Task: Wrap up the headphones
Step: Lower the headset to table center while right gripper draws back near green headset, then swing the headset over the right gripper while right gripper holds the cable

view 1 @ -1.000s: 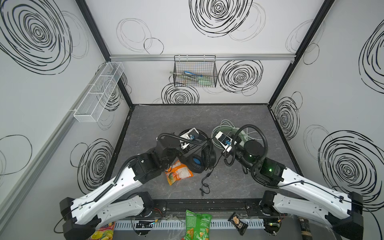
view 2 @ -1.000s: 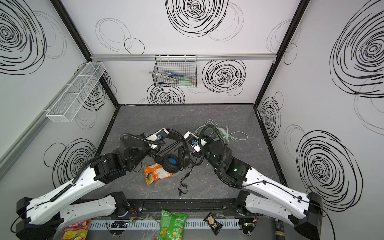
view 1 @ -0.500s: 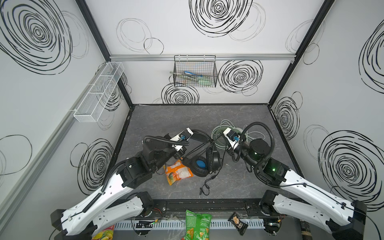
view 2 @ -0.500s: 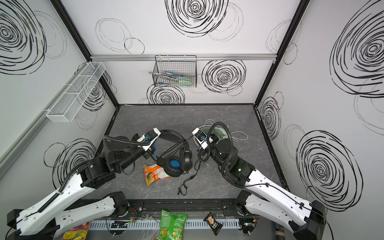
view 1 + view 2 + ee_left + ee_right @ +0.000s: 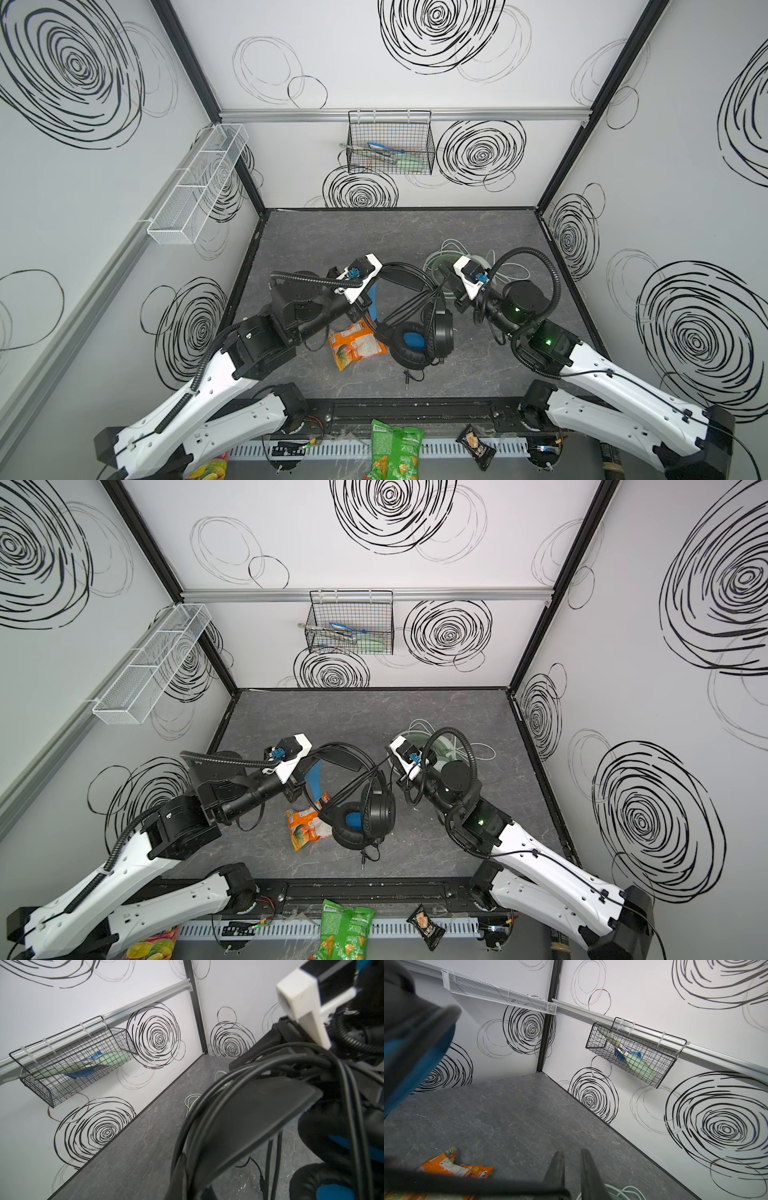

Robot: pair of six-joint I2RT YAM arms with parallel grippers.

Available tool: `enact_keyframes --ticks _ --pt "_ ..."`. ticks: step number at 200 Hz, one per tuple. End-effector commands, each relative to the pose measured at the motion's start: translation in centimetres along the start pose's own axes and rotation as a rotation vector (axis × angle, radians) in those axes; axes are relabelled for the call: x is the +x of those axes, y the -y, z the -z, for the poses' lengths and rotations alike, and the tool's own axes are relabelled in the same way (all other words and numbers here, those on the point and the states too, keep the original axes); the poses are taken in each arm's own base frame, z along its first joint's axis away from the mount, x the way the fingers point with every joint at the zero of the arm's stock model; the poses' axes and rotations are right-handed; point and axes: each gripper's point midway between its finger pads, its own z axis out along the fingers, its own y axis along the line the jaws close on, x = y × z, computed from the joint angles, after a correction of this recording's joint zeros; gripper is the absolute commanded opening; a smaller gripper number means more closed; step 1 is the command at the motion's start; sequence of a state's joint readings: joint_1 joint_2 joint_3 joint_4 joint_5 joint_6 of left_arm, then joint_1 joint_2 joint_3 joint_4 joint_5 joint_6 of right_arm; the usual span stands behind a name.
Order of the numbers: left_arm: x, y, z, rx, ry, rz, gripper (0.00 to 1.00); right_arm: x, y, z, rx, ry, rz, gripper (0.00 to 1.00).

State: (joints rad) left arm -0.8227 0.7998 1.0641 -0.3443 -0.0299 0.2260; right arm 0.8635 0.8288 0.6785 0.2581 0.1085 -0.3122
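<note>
Two hazards apply. The black over-ear headset with blue inner earcups (image 5: 419,336) hangs above the grey table (image 5: 374,237), its headband clamped in the left gripper (image 5: 368,299). The right gripper (image 5: 571,1151) stands narrowly apart beside the thin black cable (image 5: 409,305), so slack loops may slide off. Behind, the pale mint-green cable (image 5: 440,259) may snag them.

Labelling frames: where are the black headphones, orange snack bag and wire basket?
black headphones (image 5: 442,332), in a top view, earcup shell
orange snack bag (image 5: 353,345), in a top view, pack's middle
wire basket (image 5: 422,133), in a top view, mesh wall
</note>
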Motion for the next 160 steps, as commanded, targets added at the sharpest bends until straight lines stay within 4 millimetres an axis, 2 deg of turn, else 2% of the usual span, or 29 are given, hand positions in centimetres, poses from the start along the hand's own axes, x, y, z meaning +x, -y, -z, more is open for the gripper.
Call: enact_keyframes --ticks 1,100,133,160 --pt "-8.0 -0.7 3.0 0.025 0.276 0.101 0.0 -1.7 0.0 0.4 -0.013 0.087 -0.039 0.2" --pt "-14.5 -1.0 5.1 0.109 0.477 0.268 0.0 -1.6 -1.7 0.6 -0.1 0.176 -0.211 0.2" --pt "-16.1 -0.9 5.4 0.159 0.516 0.327 0.0 -1.4 -1.8 0.1 -0.103 0.166 -0.23 0.16" --pt "-17.5 -0.7 6.5 0.2 0.573 0.36 0.0 -1.1 -1.6 -0.3 -0.091 0.153 -0.244 0.11"
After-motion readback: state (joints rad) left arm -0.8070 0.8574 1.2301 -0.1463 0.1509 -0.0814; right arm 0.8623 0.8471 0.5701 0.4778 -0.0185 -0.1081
